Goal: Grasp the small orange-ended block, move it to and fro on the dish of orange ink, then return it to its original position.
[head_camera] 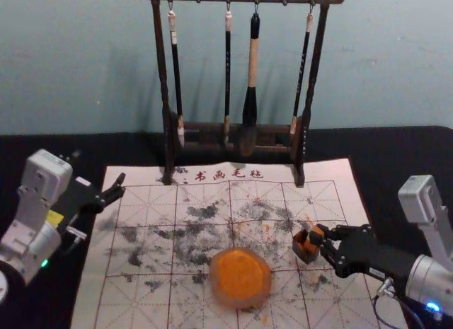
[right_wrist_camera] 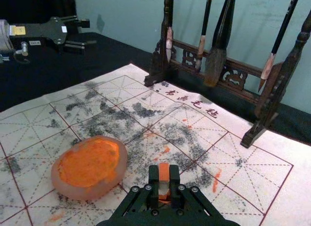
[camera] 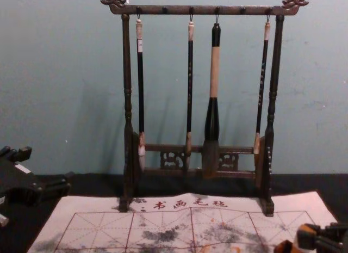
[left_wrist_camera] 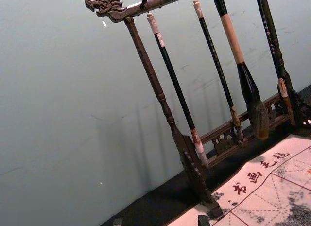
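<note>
The right gripper [right_wrist_camera: 164, 169], at the right of the mat, is closed to the block's width, a finger pressed to either side of the small, pale, straight-sided block with orange ends [right_wrist_camera: 164, 186]. The block is upright between them, at the little dark open-topped box with orange inside [head_camera: 304, 252]; whether its foot is in the box or just above it, I can't tell. It looks light and stiff, likely stone or hard plastic, so it should take a firm squeeze without giving, though wet ink could make it slick and a knock might chip an edge. The flat sides, high up, are the place to hold, keeping the lower end free for the round, pale-rimmed dish of orange ink [head_camera: 241, 278]. The left gripper [head_camera: 122, 186] is parked at the mat's left edge, fingers apart, holding nothing.
</note>
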Available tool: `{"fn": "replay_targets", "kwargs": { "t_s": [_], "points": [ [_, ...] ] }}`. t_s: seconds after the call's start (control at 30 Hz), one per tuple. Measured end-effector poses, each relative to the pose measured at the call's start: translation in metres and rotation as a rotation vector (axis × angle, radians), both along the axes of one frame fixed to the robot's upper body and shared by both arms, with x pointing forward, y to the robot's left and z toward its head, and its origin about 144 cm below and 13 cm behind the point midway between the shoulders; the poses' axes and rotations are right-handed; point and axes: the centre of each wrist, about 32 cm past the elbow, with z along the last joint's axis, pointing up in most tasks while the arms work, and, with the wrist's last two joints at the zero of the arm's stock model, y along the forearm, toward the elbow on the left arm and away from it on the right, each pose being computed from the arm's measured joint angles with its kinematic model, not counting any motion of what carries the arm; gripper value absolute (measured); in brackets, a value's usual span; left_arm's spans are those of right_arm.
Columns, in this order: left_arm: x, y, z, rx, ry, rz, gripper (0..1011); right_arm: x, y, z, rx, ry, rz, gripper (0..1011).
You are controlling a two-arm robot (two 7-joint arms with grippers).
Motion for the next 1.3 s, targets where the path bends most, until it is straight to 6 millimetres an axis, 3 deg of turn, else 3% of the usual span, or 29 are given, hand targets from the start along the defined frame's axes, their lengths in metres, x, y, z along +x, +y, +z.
{"fn": "replay_targets", "kwargs": {
  "t_s": [0.8,1.3],
  "points": [
    [0.0,0.0,0.0,0.0,0.0,0.0,1001,0.005,-0.006,0.026,0.009,-0.1,-0.027,82],
    [0.0,0.0,0.0,0.0,0.0,0.0,1002,0.012,0.012,0.031,0.018,-0.118,0.081,82]
  ]
}}
